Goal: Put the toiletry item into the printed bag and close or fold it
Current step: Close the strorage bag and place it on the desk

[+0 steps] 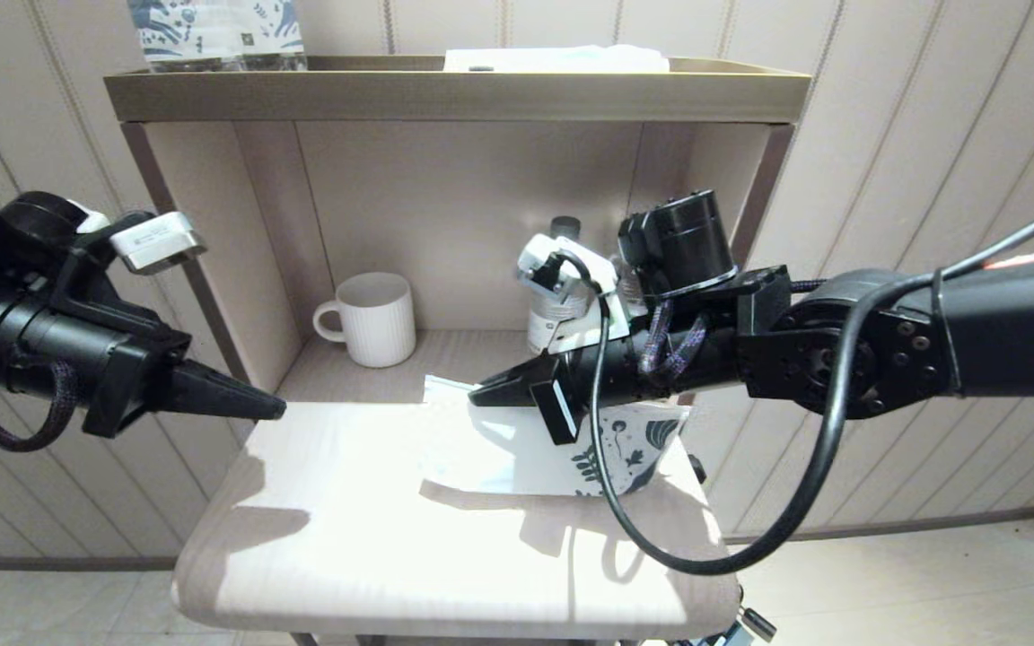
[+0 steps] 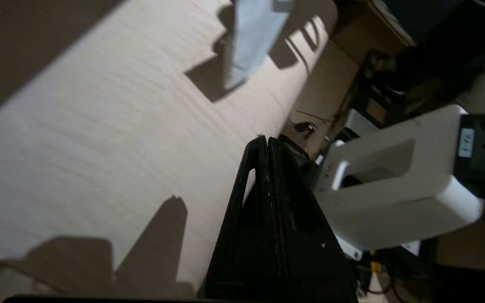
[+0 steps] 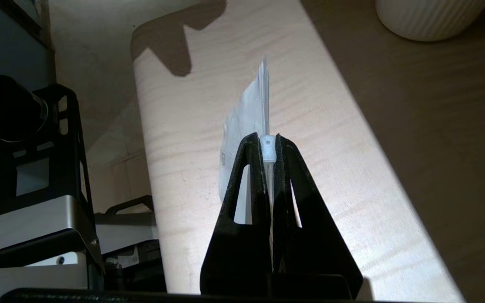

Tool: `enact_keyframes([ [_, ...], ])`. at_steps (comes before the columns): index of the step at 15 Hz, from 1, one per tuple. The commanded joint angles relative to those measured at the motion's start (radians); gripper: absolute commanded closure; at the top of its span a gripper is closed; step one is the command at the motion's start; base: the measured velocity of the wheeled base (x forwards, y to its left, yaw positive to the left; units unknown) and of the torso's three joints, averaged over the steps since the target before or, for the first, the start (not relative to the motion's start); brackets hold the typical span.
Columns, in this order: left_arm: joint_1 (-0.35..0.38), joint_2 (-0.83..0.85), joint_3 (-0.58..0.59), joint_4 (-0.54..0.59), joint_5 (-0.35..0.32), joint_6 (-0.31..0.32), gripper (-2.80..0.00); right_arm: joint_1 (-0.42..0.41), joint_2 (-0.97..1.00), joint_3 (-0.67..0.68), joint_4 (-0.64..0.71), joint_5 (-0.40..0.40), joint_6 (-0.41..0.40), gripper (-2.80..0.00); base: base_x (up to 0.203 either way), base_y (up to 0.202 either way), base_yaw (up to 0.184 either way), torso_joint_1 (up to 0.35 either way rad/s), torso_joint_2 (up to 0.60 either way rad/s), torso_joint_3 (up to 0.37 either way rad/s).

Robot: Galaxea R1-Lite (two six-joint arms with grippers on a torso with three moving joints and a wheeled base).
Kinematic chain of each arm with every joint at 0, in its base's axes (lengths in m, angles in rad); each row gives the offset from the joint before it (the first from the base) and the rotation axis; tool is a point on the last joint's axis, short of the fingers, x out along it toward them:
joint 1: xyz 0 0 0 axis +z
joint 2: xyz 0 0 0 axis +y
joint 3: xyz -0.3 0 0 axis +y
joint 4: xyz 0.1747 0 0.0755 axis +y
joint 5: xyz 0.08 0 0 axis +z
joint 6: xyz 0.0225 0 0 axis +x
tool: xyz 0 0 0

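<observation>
right gripper (image 3: 268,141) clamping printed bag (image 1: 517,444)

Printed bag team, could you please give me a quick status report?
Right gripper shut on the printed bag, held edge-up above the table. Left gripper shut, empty, at the table's left edge. Toothbrush not visible. Mug behind, clear.
</observation>
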Motion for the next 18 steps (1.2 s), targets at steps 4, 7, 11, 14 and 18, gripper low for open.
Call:
enact_keyframes([
  [4, 0.11, -0.066, 0.158, -0.325, -0.007, -0.058, 0.0, 0.009, 0.006, -0.009, -0.001, 0.002, -0.001, 0.0, 0.0, 0.0, 0.0, 0.0, 0.0, 0.0],
  [7, 0.104, -0.101, 0.254, -0.629, 0.076, -0.334, 0.0, 0.014, 0.003, -0.013, 0.001, 0.001, 0.0, 0.0, 0.0, 0.0, 0.0, 0.0, 0.0, 0.0],
  [11, -0.015, -0.19, 0.521, -1.121, 0.242, -0.558, 0.0, 0.029, -0.005, -0.017, 0.009, -0.001, 0.0, 0.0, 0.0, 0.0, 0.0, 0.0, 0.0, 0.0],
  [14, -0.133, -0.27, 0.59, -1.175, 0.276, -0.582, 0.0, 0.04, -0.003, -0.031, 0.012, -0.002, 0.002, 0.0, 0.0, 0.0, 0.0, 0.0, 0.0, 0.0],
  [18, -0.195, -0.238, 0.616, -1.186, 0.293, -0.576, 0.0, 0.066, -0.001, -0.062, 0.04, -0.014, 0.007, 0.0, 0.0, 0.0, 0.0, 0.0, 0.0, 0.0],
])
